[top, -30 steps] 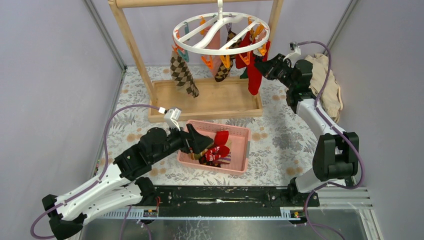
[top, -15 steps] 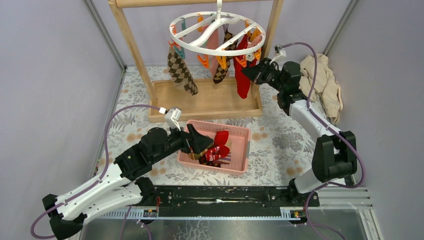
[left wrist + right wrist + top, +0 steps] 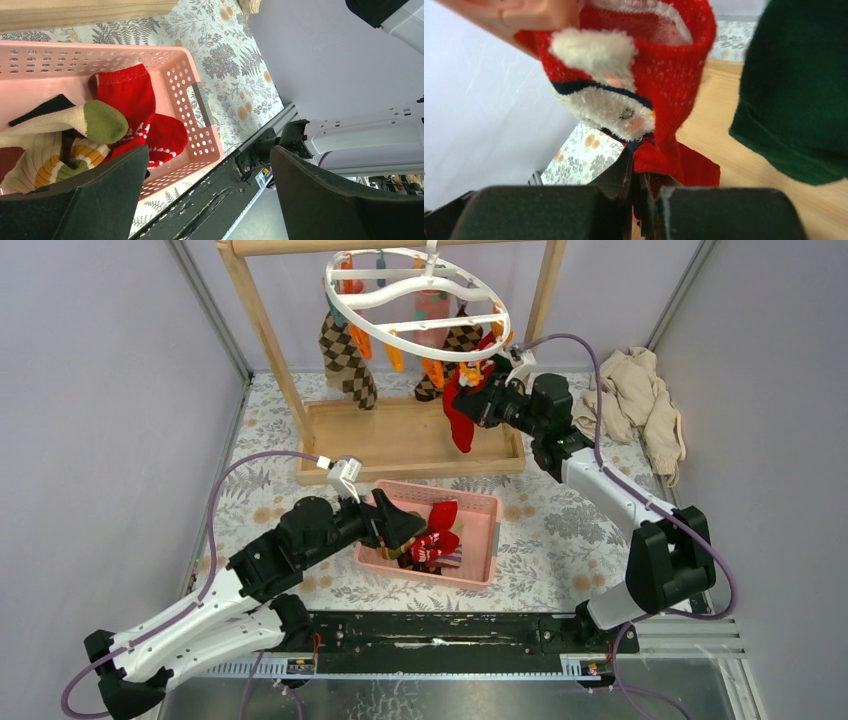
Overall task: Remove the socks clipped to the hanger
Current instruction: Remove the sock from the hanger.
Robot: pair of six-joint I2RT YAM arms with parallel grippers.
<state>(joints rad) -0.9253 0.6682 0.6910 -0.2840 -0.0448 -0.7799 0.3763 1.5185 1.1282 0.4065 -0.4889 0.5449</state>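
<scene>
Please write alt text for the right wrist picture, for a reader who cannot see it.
The right gripper, shut, pinches a red sock with a fuzzy white face on it. At right hangs dark green cloth; a wooden board lies behind.

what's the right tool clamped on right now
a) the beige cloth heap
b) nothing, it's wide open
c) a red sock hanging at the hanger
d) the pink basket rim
c: the right wrist view shows the right tool pinched shut on the red sock, which hangs below the white hanger.
</scene>
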